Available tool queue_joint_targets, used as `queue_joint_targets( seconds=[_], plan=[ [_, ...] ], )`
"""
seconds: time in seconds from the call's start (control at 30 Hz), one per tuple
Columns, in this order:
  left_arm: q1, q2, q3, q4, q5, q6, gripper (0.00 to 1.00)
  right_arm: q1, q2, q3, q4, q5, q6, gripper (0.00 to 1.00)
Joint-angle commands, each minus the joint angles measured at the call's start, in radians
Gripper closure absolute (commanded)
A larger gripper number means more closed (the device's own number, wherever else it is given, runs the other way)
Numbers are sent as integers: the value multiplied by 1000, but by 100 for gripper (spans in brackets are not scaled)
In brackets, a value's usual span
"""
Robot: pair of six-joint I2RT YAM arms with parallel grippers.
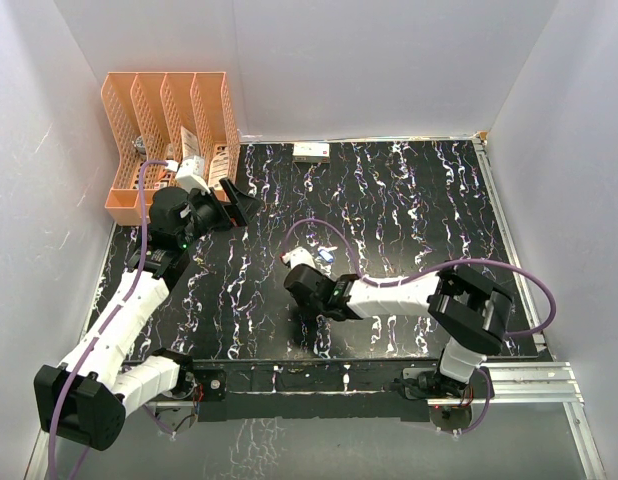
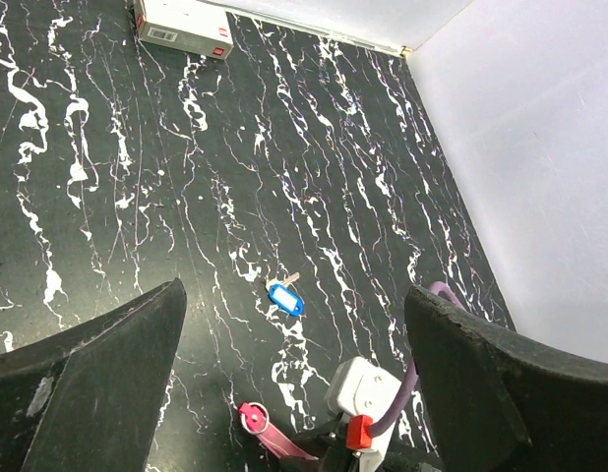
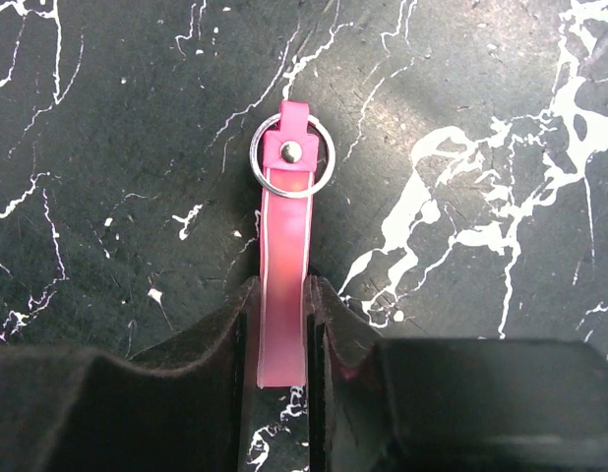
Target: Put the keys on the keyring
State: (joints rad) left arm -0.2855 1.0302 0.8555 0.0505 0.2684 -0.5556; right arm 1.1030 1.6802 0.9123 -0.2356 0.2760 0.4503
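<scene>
Right gripper pinches the keyring by its strap tail, probably so the ring sticks out free for threading, while left gripper hangs wide open.

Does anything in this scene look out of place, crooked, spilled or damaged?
Nothing stands out. The keyring lies flat with its strap straight between the jaws of the right gripper. The blue key lies apart from it on the table. Nothing is spilled.
</scene>
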Motion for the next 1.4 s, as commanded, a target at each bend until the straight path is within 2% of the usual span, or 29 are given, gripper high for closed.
queue_joint_targets(
  seconds=[0.0, 0.33, 0.6, 0.87, 1.17, 1.37],
  plan=[
    [-3, -38, 2, 1, 12, 7, 9, -1, -78, -12, 4, 56, 6, 81],
    [-3, -50, -95, 145, 147, -17, 9, -2, -343, -37, 45, 118, -62, 81],
    [-22, -19, -112, 187, 259, 8, 10, -2, -516, -28, 61, 138, -135, 79],
    [-89, -7, -130, 203, 277, 59, 12, -2, -580, -46, 87, 122, -160, 79],
    [-199, -31, -160, 204, 220, 152, 14, -2, -599, -33, 86, 114, -168, 78],
    [-251, -8, -164, 200, 205, 156, 14, -2, -605, -31, 93, 125, -175, 78]
  ],
)
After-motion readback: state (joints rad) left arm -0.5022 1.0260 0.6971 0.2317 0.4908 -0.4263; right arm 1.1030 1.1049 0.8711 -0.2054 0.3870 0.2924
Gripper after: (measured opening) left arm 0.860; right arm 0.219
